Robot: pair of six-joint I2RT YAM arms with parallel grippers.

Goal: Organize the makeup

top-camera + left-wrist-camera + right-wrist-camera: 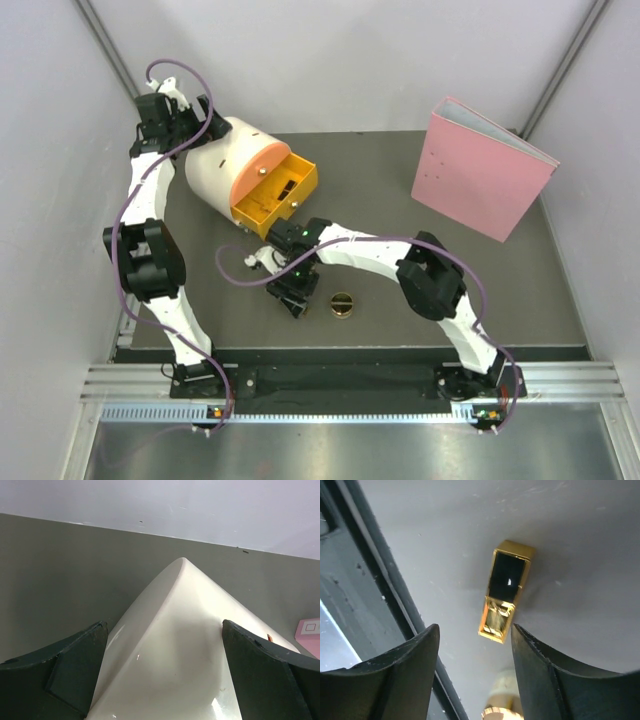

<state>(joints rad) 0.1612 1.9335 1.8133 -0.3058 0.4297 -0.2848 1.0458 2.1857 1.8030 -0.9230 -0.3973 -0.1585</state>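
Note:
A gold-and-black lipstick case point(506, 592) lies flat on the grey table, just beyond my right gripper's point(475, 630) fingertips. The round gold compact point(502, 700), blurred, lies low between the fingers point(545, 670), close to the right one. The right gripper point(293, 297) is open and points down near the table's front. The round gold compact point(342, 303) sits to its right. My left gripper point(164, 624) is open wide, straddling the back of the cream box point(175, 645); I cannot tell whether its fingers press on the box.
The cream cylindrical box point(220, 165) lies at the back left with its orange-yellow drawer point(278, 205) pulled out, a dark item inside. A pink binder point(480, 170) stands at the back right. The table's front edge point(380, 580) runs close to the right gripper.

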